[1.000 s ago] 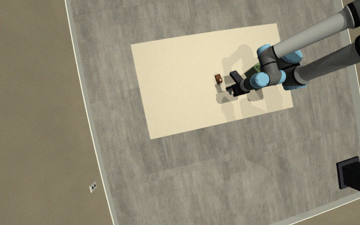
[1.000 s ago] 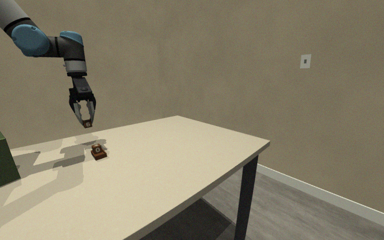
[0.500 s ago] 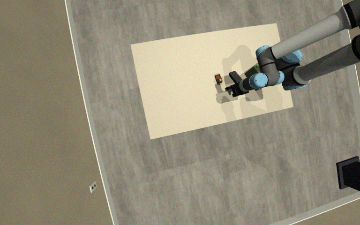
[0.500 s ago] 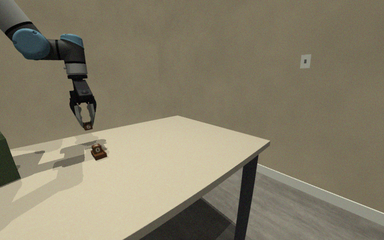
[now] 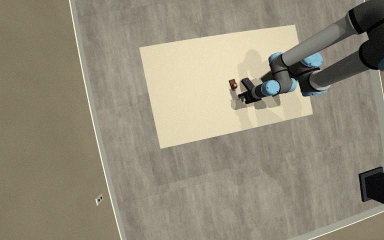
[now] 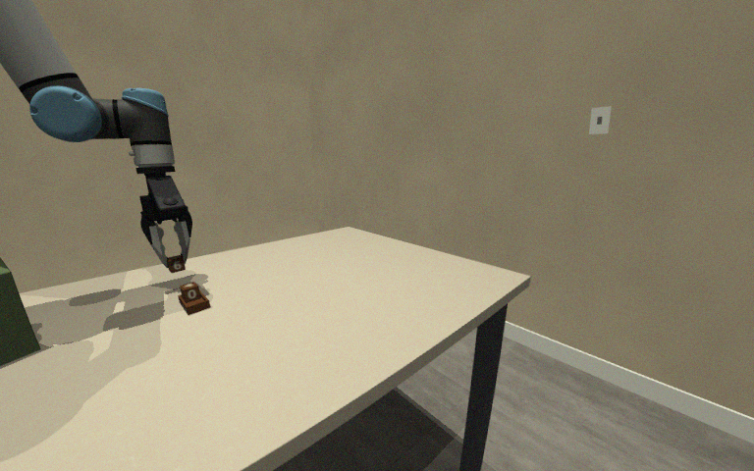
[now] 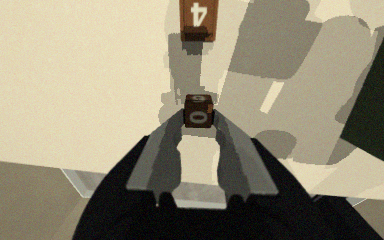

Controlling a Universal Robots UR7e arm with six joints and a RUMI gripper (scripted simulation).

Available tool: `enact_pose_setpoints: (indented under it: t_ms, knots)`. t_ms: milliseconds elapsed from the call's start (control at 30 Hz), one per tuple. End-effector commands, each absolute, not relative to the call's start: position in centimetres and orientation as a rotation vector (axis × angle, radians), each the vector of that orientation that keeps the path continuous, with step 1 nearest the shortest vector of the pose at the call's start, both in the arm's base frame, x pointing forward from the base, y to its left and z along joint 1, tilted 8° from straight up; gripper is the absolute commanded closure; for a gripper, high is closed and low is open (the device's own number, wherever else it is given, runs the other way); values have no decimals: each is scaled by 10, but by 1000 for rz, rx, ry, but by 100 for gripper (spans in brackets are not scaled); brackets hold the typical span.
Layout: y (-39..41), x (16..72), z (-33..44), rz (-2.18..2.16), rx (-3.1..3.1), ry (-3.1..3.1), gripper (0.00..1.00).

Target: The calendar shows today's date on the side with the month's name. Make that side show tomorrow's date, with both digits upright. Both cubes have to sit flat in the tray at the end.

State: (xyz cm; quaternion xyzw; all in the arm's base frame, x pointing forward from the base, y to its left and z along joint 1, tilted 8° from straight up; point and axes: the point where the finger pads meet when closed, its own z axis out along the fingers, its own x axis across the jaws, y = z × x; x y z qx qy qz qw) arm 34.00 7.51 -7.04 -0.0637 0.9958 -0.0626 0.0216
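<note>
Between the fingertips of the gripper sits a small brown cube, pinched on both sides and hanging clear above the table. On the wrist view the cube's face toward the camera reads as a white ring, a 0 lying sideways, and the exterior view shows a white digit on another face, too small to call for sure. Both grey fingers slope inward to meet the cube at their tips, closed on it and nothing else. Just below and a little ahead, the tray rests on the table with the second cube seated in it, a 0 facing the exterior camera and a 4 on the side seen from the wrist. From above, tray and cube lie just beside the dark gripper body, apart from it. Off at the table's near-left end stands a green block, well apart from the tray. Blue-capped arm joints carry the wrist down from the upper left.
</note>
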Motion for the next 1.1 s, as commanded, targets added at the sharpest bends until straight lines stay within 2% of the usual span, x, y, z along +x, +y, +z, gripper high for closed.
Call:
enact_pose_setpoints:
  t_ms: [0,1067]
  knots:
    - [73,342,-87,-194,-197,3083,90]
    - [70,344,-117,-194,-197,3083,90]
